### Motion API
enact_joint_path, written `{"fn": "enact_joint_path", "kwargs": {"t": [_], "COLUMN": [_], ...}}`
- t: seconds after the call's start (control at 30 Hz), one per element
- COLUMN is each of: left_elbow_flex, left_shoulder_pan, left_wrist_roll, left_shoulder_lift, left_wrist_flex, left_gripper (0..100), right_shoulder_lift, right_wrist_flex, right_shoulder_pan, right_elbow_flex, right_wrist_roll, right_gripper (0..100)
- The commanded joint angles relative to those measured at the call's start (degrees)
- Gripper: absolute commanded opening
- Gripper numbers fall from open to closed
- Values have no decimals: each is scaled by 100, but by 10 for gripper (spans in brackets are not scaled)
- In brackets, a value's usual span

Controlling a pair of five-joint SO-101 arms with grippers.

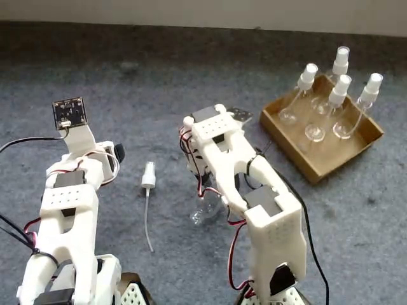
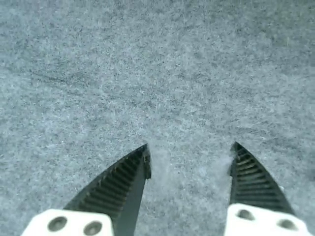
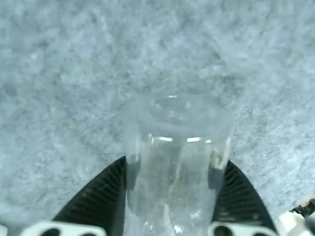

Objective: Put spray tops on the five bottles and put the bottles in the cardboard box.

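Observation:
A clear bottle [image 1: 205, 208] with no top lies on its side on the grey carpet under the right arm. My right gripper [image 3: 175, 162] is shut on this bottle [image 3: 174, 147], one black finger [image 3: 106, 196] on each side of its body, and the open neck points back toward me. A white spray top [image 1: 148, 175] with its long thin tube lies flat on the carpet just left of the bottle, between the two arms. My left gripper [image 2: 190, 146] hangs open over bare carpet with nothing between its fingers [image 2: 123, 191].
The cardboard box [image 1: 286, 149] sits at the back right and holds several clear bottles [image 1: 308, 95] with white spray tops, all upright. Black cables run along the carpet beside both arms. A pale wall edge lines the far side.

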Motion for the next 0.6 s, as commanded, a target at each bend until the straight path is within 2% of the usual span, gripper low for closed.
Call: {"fn": "enact_joint_path", "kwargs": {"t": [0.0, 0.13, 0.27, 0.33, 0.5, 0.57], "left_elbow_flex": [-22, -22, -22, -22, -22, -22], "left_shoulder_pan": [-57, -57, -57, -57, -57, -57], "left_wrist_roll": [53, 53, 53, 53, 53, 53], "left_shoulder_lift": [-171, -171, -171, -171, -171, -171], "left_wrist_flex": [-114, -114, -114, -114, -114, -114], "left_gripper": [238, 238, 238, 238, 238, 238], "right_shoulder_lift": [-84, -92, -84, -84, -84, -84], "right_wrist_flex": [-84, -207, -462, -593, -611, -611], "right_shoulder_pan": [75, 75, 92, 84, 92, 84], "right_elbow_flex": [-40, -57, -22, -22, -4, -4], "right_wrist_roll": [176, 941, 941, 923, 9, -105], "right_gripper": [150, 152, 157, 194, 368, 384]}}
